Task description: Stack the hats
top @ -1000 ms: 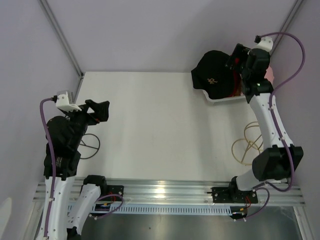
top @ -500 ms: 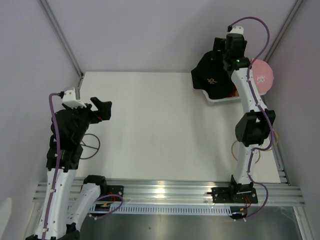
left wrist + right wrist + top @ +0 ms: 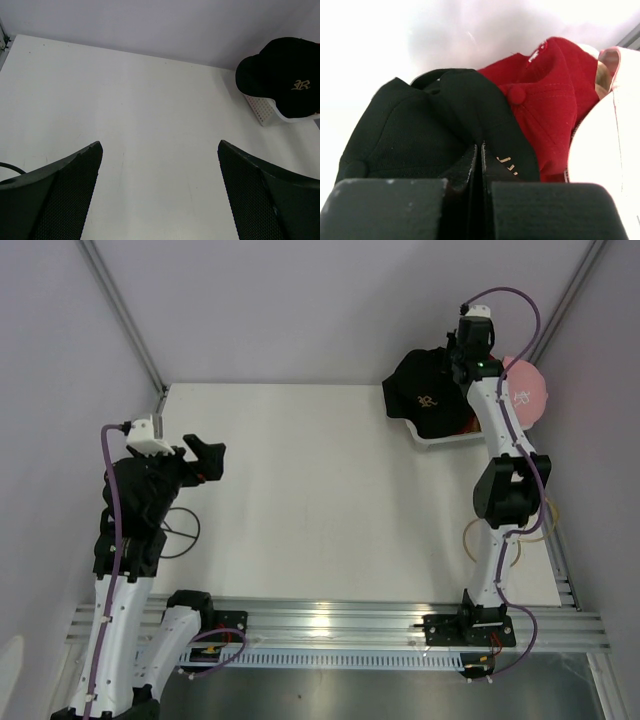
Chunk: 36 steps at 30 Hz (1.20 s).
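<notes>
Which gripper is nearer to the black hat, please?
Right. The right gripper is pinched shut on the black hat; the left gripper hangs open across the table, well apart.

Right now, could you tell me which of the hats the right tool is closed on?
The black hat: its fabric is pinched in the right tool, while the red cap and pink hat lie beside it, untouched.

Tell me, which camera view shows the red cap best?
The right wrist view: the red cap fills its right half, top button visible, beside the black hat. The top external view shows barely a red sliver; the left wrist view shows none of it.
</notes>
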{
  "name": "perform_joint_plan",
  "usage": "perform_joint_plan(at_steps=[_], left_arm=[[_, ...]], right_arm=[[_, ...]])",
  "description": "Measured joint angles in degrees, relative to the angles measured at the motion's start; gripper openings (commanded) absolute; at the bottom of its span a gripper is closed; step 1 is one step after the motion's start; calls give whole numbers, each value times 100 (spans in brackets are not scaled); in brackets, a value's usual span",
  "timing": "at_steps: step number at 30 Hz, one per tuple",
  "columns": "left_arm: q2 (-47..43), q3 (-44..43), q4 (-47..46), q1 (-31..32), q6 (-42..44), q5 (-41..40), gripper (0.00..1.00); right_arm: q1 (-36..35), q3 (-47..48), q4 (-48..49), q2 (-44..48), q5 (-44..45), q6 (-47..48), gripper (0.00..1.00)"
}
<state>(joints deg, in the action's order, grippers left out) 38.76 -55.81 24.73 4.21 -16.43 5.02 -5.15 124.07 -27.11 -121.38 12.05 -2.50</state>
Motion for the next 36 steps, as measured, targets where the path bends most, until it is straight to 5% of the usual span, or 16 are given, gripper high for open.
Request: perform_joint_plan(at_steps=[15, 24, 28, 30, 34, 36], left_arm=[[212, 35, -15, -26, 46, 870, 99], [221, 35, -11, -26, 48, 872, 99], [205, -7, 164, -26, -33, 173, 99], [225, -149, 481, -26, -162, -450, 100], [197, -540, 999, -26, -455, -1475, 99], [138, -691, 1241, -33, -638, -1993, 100]], right_arm=[[153, -584, 433, 1381, -1659, -728, 0], [271, -815, 817, 1910, -1335, -861, 0], [476, -1108, 813, 1652, -1342, -981, 0], [590, -1156, 807, 1399, -1419, -1040, 19], [745, -1263, 765, 1043, -1578, -1086, 31], [776, -1327, 785, 986, -1633, -1082, 45]])
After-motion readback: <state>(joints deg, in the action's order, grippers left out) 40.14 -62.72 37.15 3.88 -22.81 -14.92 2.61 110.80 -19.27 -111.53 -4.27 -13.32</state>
